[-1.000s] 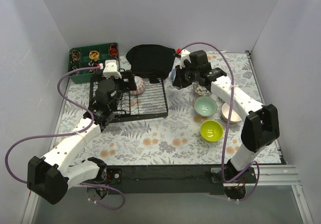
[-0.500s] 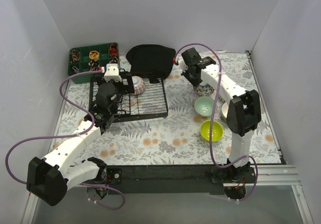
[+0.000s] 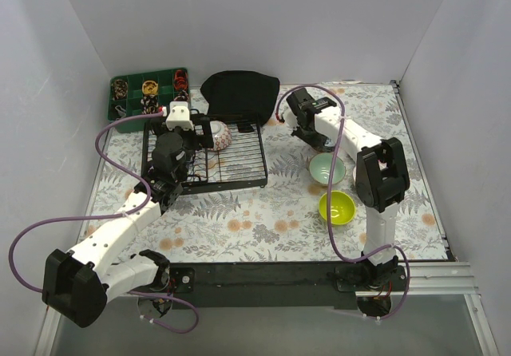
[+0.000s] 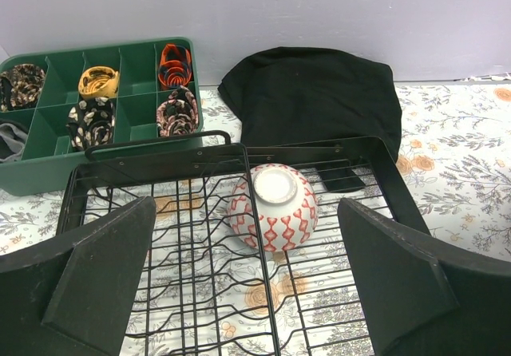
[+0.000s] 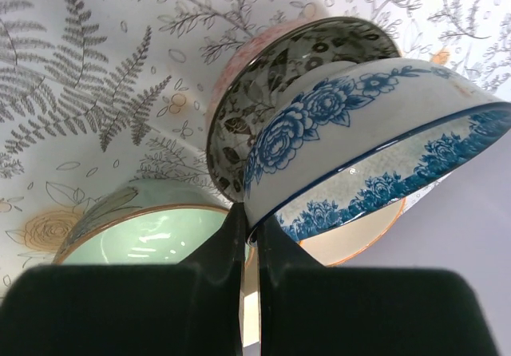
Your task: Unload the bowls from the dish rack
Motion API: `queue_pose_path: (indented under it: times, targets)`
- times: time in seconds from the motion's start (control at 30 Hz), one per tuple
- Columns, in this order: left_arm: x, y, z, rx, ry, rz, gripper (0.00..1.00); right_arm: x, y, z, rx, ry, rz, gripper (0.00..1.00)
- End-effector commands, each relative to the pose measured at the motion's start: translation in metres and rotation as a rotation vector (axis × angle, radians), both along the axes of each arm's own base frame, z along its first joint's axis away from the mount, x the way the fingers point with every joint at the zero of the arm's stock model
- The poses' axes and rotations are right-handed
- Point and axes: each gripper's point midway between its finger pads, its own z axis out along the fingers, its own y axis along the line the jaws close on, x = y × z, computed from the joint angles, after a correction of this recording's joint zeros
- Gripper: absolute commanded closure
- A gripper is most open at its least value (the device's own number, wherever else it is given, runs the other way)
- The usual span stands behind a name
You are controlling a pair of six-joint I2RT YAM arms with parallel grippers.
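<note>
Right wrist: right jaws clamp blue-flowered bowl (image 5: 343,124) rim over floral bowl (image 5: 267,81); left jaws wide, empty.

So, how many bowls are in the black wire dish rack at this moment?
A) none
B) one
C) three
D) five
B: the left wrist view shows a single bowl, white with a red pattern, lying in the dish rack, and the rest of its wires hold nothing.
</note>
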Motion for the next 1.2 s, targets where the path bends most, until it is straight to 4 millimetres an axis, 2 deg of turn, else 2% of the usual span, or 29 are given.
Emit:
queue_pose_path:
  times: [0.0,0.1,0.23,0.5,0.53,0.6,0.63,0.67,0.87,0.9,1.0,1.17]
  targets:
    - [-0.004,0.006,0.009,-0.003,-0.033,0.011,0.02,-0.002,-0.005,0.001,-0.038,0.012,0.039,0.99]
    - [-0.004,0.006,0.01,-0.004,-0.036,0.01,0.02,-0.001,-0.009,0.0,-0.066,0.007,0.033,0.99]
    - [-0.006,0.005,0.012,-0.006,-0.041,0.004,0.02,-0.002,-0.011,-0.004,-0.095,0.012,0.034,0.91]
    - [-0.007,0.006,0.015,-0.008,-0.052,-0.001,0.02,-0.01,-0.009,-0.016,-0.147,0.04,0.068,0.87]
    - [-0.007,0.005,0.016,-0.008,-0.054,-0.002,0.02,-0.01,-0.009,-0.017,-0.148,0.039,0.066,0.81]
    - [-0.007,0.004,0.015,-0.005,-0.052,-0.007,0.02,-0.009,-0.009,-0.016,-0.157,0.031,0.066,0.81]
    - [-0.007,0.004,0.014,-0.003,-0.051,-0.008,0.02,-0.009,-0.01,-0.015,-0.159,0.027,0.062,0.77]
    - [-0.007,0.004,0.014,-0.003,-0.051,-0.01,0.02,-0.01,-0.009,-0.014,-0.157,0.023,0.059,0.76]
    - [-0.007,0.002,0.013,0.003,-0.049,-0.016,0.02,-0.008,0.001,0.007,-0.127,-0.04,0.048,0.56]
    - [-0.006,0.002,0.013,0.004,-0.049,-0.018,0.02,-0.008,0.002,0.015,-0.112,-0.06,0.042,0.49]
    - [-0.006,0.001,0.012,0.007,-0.043,-0.026,0.02,-0.009,0.012,0.037,-0.057,-0.116,0.024,0.39]
    - [-0.003,-0.005,0.004,0.018,-0.016,-0.049,0.02,-0.022,0.032,0.07,0.107,-0.174,-0.003,0.33]
